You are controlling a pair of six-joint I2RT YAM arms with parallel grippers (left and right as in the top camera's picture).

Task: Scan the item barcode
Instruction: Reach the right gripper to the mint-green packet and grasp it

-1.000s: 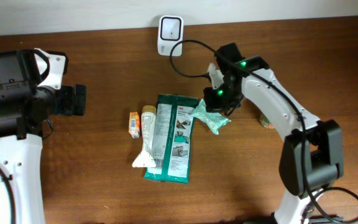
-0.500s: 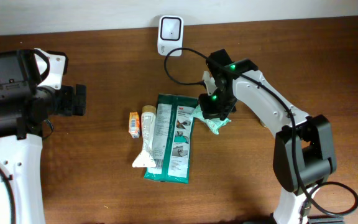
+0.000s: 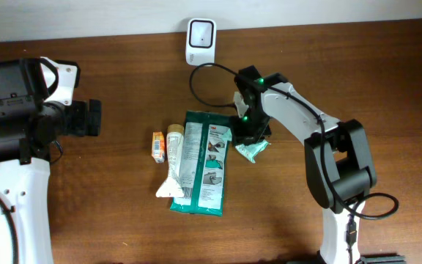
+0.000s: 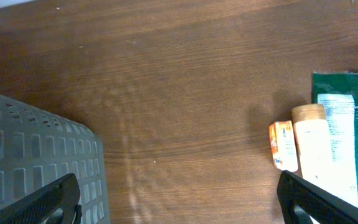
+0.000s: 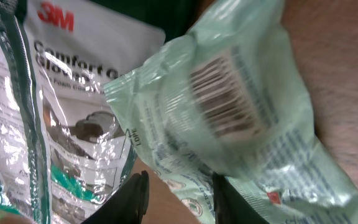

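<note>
- My right fingers stand parted, low over the worktop; the edge of the pale green packet lies loose between them, so as I judge it nothing is clamped.
- The packet rests on the worktop, just beside the 3M glove pack, and touches its upper right corner; it is well apart from the white scanner.
- The barcode faces up at my wrist camera; the film under it is creased, so the scanner may read it badly.
- If I close here I may pinch the glove pack's edge as well and drag both.
- My own cable loops close to my right arm; a lift toward the scanner may snag it.
- My left fingers are spread wide and hold nothing; they are far off and no help.
</note>
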